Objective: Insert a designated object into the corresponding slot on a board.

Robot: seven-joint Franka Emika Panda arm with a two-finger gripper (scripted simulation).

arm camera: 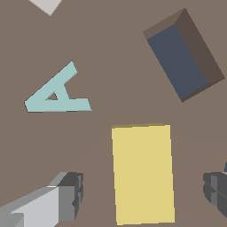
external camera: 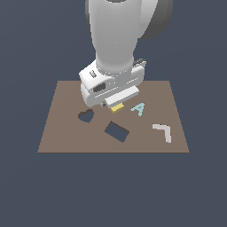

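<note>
Grey ridged gripper (arm camera: 144, 195) fingers, flat yellow block (arm camera: 142, 174), brown board (arm camera: 111, 57)

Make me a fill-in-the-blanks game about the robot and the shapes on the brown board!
1. The block lying between the gripper fingers is colored ____.
2. The pale blue piece on the board is shaped like the letter ____.
3. The rectangular slot has ____ inside it.
4. Besides the rectangle, the other dark cutout is shaped like a ____.

Missing words: yellow; A; nothing; heart
</note>
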